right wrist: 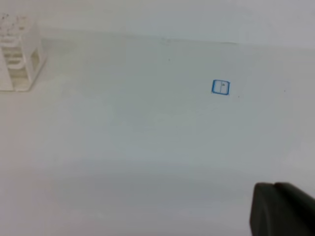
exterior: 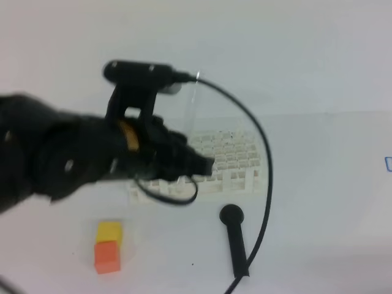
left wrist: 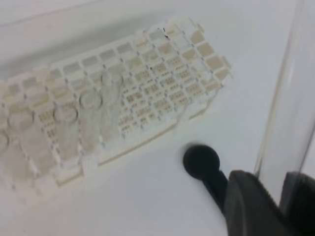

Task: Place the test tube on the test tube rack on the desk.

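While the left gripper clamps the slim clear glass tube above the white lattice rack, insertion remains; right gripper closed, idle.

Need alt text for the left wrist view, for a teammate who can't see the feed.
The left gripper holds a clear test tube upright at right, above the desk. Left of it sits the white test tube rack, already holding tubes, with a black round-headed tool beside it.

plain white surface, soft even light, small blue square mark
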{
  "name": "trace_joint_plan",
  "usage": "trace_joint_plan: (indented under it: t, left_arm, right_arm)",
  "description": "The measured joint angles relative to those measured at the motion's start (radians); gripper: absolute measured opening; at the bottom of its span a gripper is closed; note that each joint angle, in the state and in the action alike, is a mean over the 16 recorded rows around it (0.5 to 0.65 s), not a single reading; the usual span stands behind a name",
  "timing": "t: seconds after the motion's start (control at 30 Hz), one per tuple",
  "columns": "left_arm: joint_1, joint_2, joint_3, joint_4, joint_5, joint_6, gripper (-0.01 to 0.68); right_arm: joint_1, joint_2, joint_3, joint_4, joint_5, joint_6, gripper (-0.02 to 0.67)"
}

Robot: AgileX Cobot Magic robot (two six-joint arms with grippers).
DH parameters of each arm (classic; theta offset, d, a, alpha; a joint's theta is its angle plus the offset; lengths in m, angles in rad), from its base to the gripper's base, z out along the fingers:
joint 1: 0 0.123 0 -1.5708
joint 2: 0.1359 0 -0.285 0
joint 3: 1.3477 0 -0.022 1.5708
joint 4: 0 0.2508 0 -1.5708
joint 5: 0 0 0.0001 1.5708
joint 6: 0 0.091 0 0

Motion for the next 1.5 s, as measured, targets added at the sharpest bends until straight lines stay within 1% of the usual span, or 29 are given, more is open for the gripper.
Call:
trace_joint_plan:
  t: [0.27,0.4,0.57,0.7,0.8,0.97,1.07,1.17,1.23,1.33,1.43,1.5]
  left_arm:
    - [0.000,-0.201,0.315,-0.019,-0.217,0.000,0.113]
    - [0.000,-0.314,0.477,-0.032,-0.332,-0.005,0.113]
    - [0.000,-0.435,0.638,-0.037,-0.470,-0.024,0.113]
    - [0.000,-0.501,0.729,0.033,-0.577,-0.090,0.113]
    - [0.000,-0.526,0.774,0.162,-0.667,-0.198,0.113]
    - [0.000,-0.509,0.807,0.466,-0.805,-0.447,0.113]
    - [-0.001,-0.470,0.811,0.640,-0.868,-0.586,0.113]
    - [-0.001,-0.420,0.810,0.760,-0.918,-0.672,0.113]
    - [-0.001,-0.384,0.809,0.797,-0.944,-0.691,0.113]
    - [-0.001,-0.329,0.807,0.778,-0.972,-0.670,0.113]
    - [-0.002,-0.280,0.806,0.702,-1.003,-0.579,0.113]
    - [-0.002,-0.252,0.805,0.640,-1.032,-0.497,0.113]
  right_arm:
    - [0.000,0.000,0.000,0.001,-0.005,0.000,-0.001]
    - [0.000,0.000,0.001,0.018,-0.038,0.006,-0.001]
    - [0.000,0.000,0.002,0.057,-0.135,0.016,-0.001]
    - [0.000,0.000,0.003,0.107,-0.250,0.026,-0.001]
    - [0.000,0.000,0.002,0.151,-0.329,0.032,-0.001]
    - [0.000,0.000,-0.036,0.200,-0.384,0.011,-0.001]
    - [0.000,0.002,-0.084,0.216,-0.357,-0.030,-0.001]
    - [0.000,0.012,-0.148,0.223,-0.280,-0.092,-0.001]
    - [0.000,0.026,-0.195,0.225,-0.208,-0.141,-0.001]
    - [0.000,0.055,-0.268,0.248,-0.091,-0.223,-0.001]
    - [0.000,0.092,-0.327,0.310,0.017,-0.318,-0.001]
    - [0.003,0.120,-0.355,0.382,0.079,-0.401,-0.001]
